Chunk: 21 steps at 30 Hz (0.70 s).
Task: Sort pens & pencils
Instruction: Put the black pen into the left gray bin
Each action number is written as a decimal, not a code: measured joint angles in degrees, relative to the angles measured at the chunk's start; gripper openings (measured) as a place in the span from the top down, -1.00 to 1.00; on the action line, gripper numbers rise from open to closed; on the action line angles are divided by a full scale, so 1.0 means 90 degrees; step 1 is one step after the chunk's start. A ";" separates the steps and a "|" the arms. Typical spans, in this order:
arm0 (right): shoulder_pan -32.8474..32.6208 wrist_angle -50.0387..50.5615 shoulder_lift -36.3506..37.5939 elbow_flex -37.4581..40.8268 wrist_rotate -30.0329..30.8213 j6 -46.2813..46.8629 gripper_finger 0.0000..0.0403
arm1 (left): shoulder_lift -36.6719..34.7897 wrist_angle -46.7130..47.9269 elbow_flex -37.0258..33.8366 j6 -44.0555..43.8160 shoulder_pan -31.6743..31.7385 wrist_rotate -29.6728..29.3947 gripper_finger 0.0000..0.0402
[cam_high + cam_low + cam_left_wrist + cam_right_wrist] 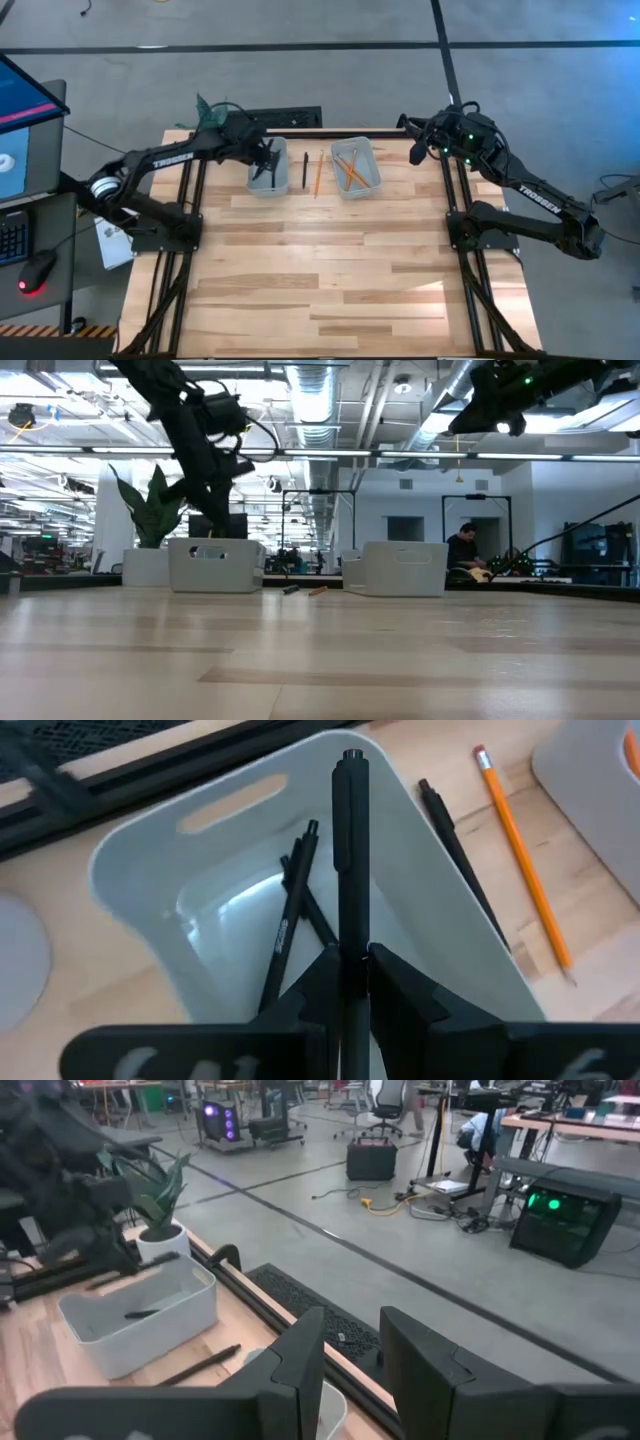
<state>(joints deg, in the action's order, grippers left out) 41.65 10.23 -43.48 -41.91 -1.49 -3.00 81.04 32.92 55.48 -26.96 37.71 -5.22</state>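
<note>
Pen over the left bin
The left pincer [352,970] clamps a black pen [350,850] above the white bin [150,860]; the right pincer [350,1345], held aloft, gapes empty.

One slim black plastic pen [349,870] is pinched upright between dark fingers above the left grey bin [440,910]. Two or three similar black pens [290,910] lie slanted inside that bin; their count is unclear. Another black pen [305,171] and one orange-yellow wooden pencil [318,173] lie side by side on the table between the bins. Several orange pencils [351,168] rest crossed in the right grey bin [372,165].
</note>
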 joint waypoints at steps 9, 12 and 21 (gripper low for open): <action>0.0000 0.0001 0.0000 0.0000 0.0001 0.0010 0.39 | 0.0829 -0.0332 0.0000 0.0256 0.0076 0.0378 0.84; 0.0000 0.0001 0.0000 0.0000 0.0001 0.0010 0.39 | 0.0986 -0.0316 -0.0002 0.0248 0.0078 0.0334 0.84; 0.0000 0.0004 0.0000 0.0000 0.0001 0.0012 0.39 | 0.1012 -0.0325 -0.0002 0.0089 0.0078 0.0334 0.84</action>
<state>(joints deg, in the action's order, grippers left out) 41.65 10.26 -43.48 -41.91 -1.48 -2.90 90.15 29.99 55.46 -26.16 38.41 -2.22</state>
